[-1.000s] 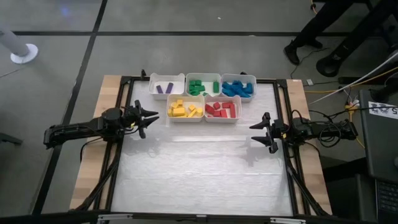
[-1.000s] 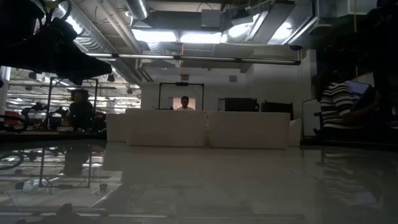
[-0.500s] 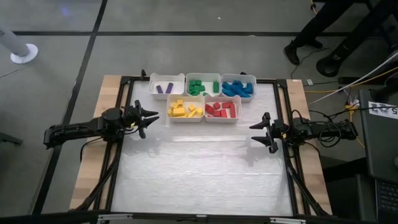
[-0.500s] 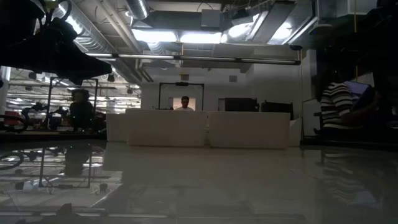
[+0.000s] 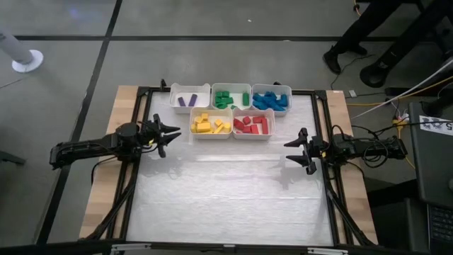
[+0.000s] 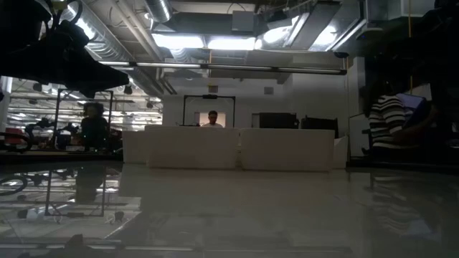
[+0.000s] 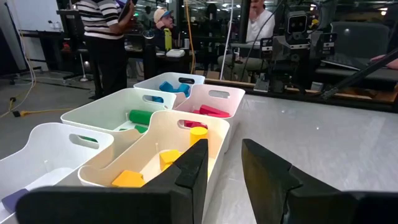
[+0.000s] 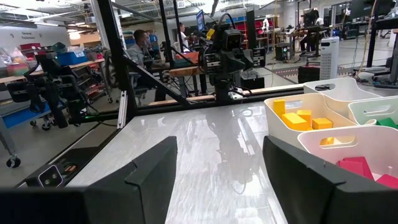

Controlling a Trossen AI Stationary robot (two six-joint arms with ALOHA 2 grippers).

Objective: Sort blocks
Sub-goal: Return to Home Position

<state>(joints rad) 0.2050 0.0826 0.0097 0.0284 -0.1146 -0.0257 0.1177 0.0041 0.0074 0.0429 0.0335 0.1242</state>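
All blocks (image 5: 241, 126) sit inside the 5 bins (image 5: 211, 137) at the far centre of the desk (image 5: 226, 202).
- Back row: purple blocks (image 5: 187, 100), green blocks (image 5: 226, 98), blue blocks (image 5: 269, 101).
- Front row: yellow blocks (image 5: 209, 125), red blocks (image 5: 253, 127).

Bins are smooth white plastic with rounded corners and slot handles in the end walls. Blocks are plain solid colour: slabs, cubes and a few cylinders. 1 yellow cylinder (image 7: 198, 132) stands upright and 1 green cylinder (image 7: 148, 116) lies flat. The desk top is glossy white and mirrors the ceiling lights. It has bare wood strips at both sides and a black frame around it.

Left tool (image 5: 168, 139) hangs near the yellow bin's left end, holding nothing, fingers at a narrow gap. Right tool (image 5: 291, 151) hangs by the desk's right edge, well apart from the bins, holding nothing, fingers part open.

Hard to make out:
- The low view shows only the bins' outer walls, so the contents are hidden.
- That view is dark, and the left arm shows only as a silhouette (image 6: 64, 50).
- In the left wrist view only a corner of 1 purple block shows; the rest is cut off.
- I cannot tell the block count per bin.

People (image 7: 109, 43) stand and sit beyond the desk.
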